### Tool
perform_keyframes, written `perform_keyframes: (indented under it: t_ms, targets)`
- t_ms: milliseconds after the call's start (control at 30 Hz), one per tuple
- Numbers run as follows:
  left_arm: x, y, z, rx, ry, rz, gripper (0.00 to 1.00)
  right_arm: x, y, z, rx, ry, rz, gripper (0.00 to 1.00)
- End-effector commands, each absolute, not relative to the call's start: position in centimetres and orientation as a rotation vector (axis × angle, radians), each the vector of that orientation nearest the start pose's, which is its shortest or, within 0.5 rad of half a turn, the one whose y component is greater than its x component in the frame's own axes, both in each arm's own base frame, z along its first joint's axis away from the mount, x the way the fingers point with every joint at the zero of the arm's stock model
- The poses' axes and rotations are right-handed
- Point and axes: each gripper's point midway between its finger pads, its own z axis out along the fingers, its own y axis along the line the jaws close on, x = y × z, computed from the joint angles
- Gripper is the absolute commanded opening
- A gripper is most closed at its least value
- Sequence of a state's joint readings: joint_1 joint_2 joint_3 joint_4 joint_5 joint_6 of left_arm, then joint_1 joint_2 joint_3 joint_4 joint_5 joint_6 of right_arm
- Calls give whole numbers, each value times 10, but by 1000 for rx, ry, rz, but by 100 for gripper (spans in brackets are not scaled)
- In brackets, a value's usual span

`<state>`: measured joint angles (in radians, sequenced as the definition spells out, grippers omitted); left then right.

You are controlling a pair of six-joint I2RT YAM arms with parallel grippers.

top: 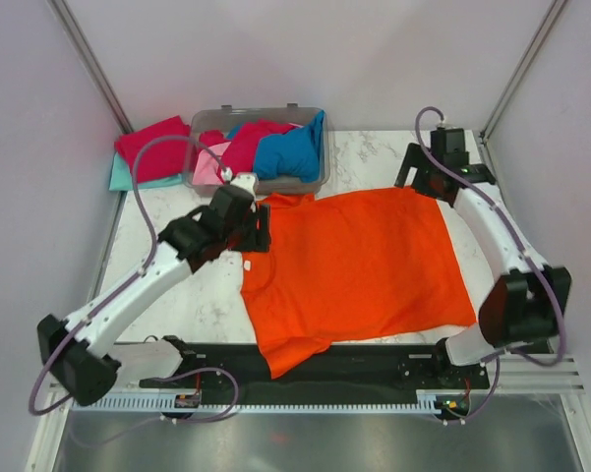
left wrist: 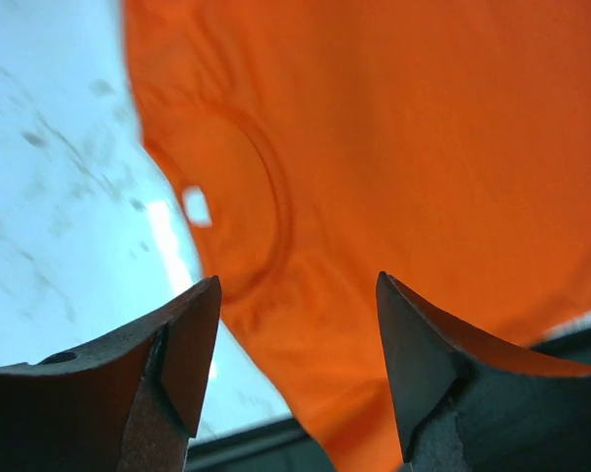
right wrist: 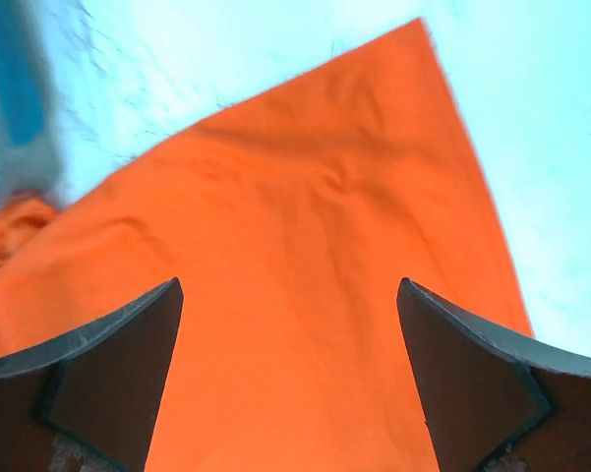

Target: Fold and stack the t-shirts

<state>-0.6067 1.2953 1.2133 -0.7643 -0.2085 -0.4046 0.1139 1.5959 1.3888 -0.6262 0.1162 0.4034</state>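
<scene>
Tabletop (top: pixel 199 295) — orange t-shirt (top: pixel 364 265) over near edge

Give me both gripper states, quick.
Left gripper: open, empty, over the collar of the orange t-shirt.
Right gripper: open, empty, over that shirt's hem corner.

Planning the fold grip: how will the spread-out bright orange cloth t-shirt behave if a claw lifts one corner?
The bright orange cloth t-shirt is probably floppy: it lies flat with soft wrinkles, so a lifted corner would likely sag and bunch. It looks thin, hence likely light, and may slide easily on the smooth marble-patterned tabletop.
</scene>
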Motion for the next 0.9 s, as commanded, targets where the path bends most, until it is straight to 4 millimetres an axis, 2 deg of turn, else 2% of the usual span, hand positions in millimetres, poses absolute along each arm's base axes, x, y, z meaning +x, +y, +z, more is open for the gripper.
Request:
perform_keyframes:
  t_ms: [0,33,67,100,133,167,200,233,267,333,400,500,633,767,867]
  targets:
    - [214,-177,140,53,2563,-276,71,372,31,214,415,2303,68,98]
    - [189,-191,134,110,2577,-328,71,359,33,207,418,2320,91,98]
    - [171,-199,127,50,2611,-388,70,347,34,221,415,2276,123,98]
    - [151,-198,117,53,2628,-418,70,334,35,210,434,2296,139,98]
    - [126,-209,111,134,2649,-462,70,325,39,210,432,2298,176,98]
    - [111,-210,99,97,2690,-469,70,314,41,218,429,2266,206,98]
    - [100,-212,94,105,2706,-483,70,307,42,217,434,2262,226,98]
    - [83,-217,91,166,2722,-497,69,296,45,205,442,2289,245,98]
    - [73,-216,84,138,2747,-495,69,288,45,211,442,2263,262,98]
    - [53,-220,79,193,2770,-508,69,276,46,201,447,2282,272,98]
    - [38,-219,73,200,2796,-511,68,268,45,201,449,2277,276,98]
    - [26,-214,62,152,2837,-515,68,259,46,200,436,2290,277,98]
    - [7,-222,57,173,2880,-622,68,253,43,196,441,2298,263,98]
    - [5,-212,40,144,2895,-598,67,250,43,196,441,2297,264,98]
    - [4,-227,37,124,2860,-750,67,249,42,198,442,2290,263,98]
